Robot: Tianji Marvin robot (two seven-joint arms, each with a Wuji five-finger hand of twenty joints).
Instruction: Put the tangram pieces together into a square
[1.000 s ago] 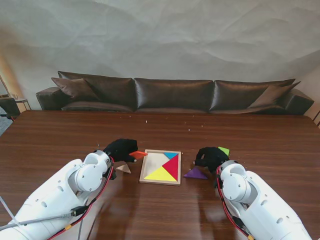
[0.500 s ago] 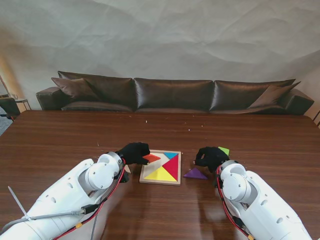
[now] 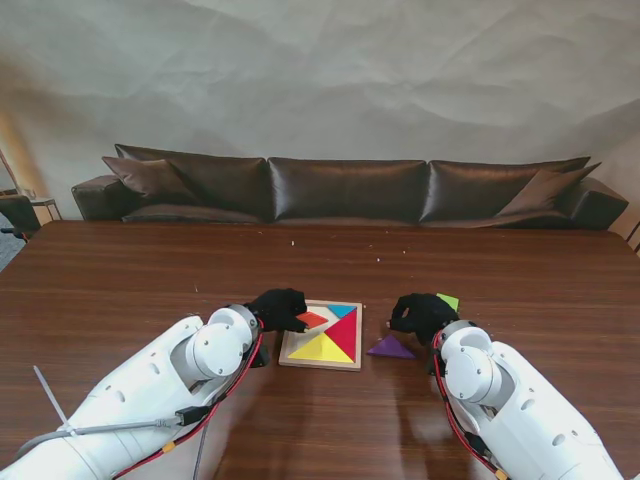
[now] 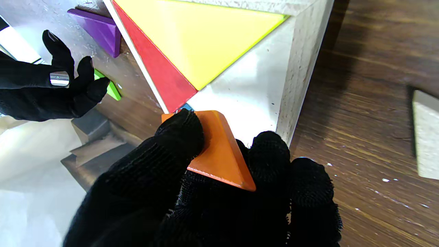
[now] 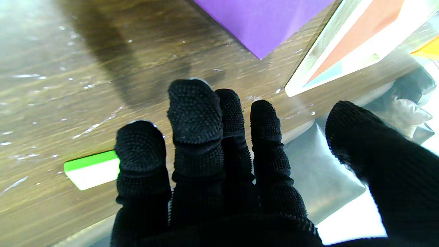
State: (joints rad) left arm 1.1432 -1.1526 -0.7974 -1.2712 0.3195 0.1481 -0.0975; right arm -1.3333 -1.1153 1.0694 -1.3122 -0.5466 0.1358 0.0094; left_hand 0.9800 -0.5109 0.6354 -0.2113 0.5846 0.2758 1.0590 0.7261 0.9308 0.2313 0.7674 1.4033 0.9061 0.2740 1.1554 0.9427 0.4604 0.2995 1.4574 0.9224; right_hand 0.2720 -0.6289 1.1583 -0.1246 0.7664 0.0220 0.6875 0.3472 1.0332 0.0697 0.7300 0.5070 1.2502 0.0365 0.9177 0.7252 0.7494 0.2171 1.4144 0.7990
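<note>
Currently, step in hand: the left hand point(image 3: 279, 309) is pinching the orange parallelogram point(image 4: 219, 147) between thumb and fingers, holding it over the left part of the wooden tray point(image 3: 288, 349), above the bare floor of the frame.
Tray contents: the yellow triangle point(image 3: 322, 348), red triangle point(image 3: 345, 333) and blue piece point(image 3: 342, 311) are sitting inside; the left and far-left part of the tray floor is showing bare.
Right hand: the right hand point(image 3: 420, 314) is resting spread over the desk point(image 3: 120, 270) just right of the tray, gripping nothing.
Loose pieces: the purple triangle point(image 3: 390, 347) is lying on the desk beside the tray's right edge; the green piece point(image 3: 449, 301) is lying farther from me, just past the right hand; a pale wooden piece point(image 4: 425, 133) is lying on the desk left of the tray.
Doing it well: I judge the orange parallelogram is needing a turn so its edges are running along its neighbours and the tray wall, then lowering flat, one corner seated first.
Risk: letting go while it is tilted is likely leaving it propped on the rim or on a neighbour.
</note>
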